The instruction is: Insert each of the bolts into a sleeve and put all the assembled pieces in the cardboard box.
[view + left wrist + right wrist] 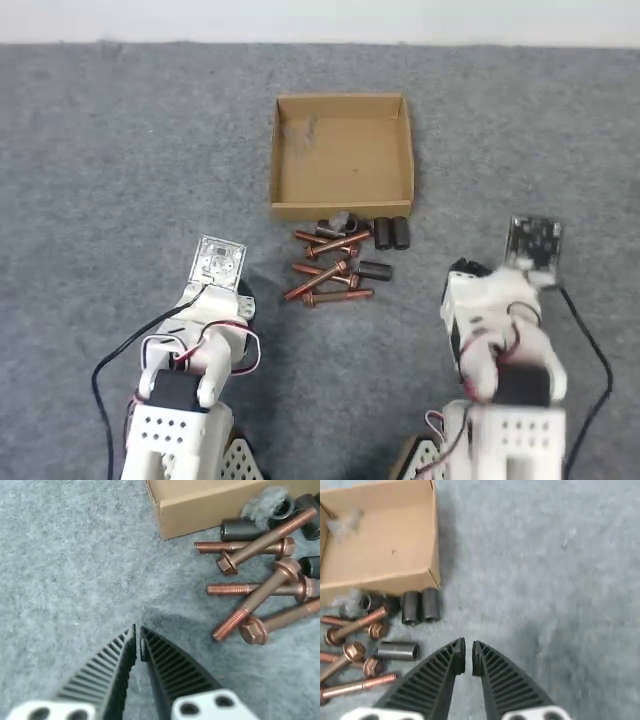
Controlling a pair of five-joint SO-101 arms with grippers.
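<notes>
Left gripper (138, 629) and right gripper (468, 647) are pressed together, empty. Bolts (250, 602) likely stiff, heavy, slippery: pinch mid-shank. Sleeves (412, 607) may roll.

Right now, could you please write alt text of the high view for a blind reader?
Copper bolts and dark sleeves lie jumbled on grey carpet beside an open cardboard box's near wall. The left arm and right arm sit nearer, either side.

Cardboard box (340, 210) far centre, bolts (328, 268) heaped just near of it, sleeves (392, 232) mostly at the heap's right, my left gripper (138, 630) near-left of them, my right gripper (468, 652) near-right.
</notes>
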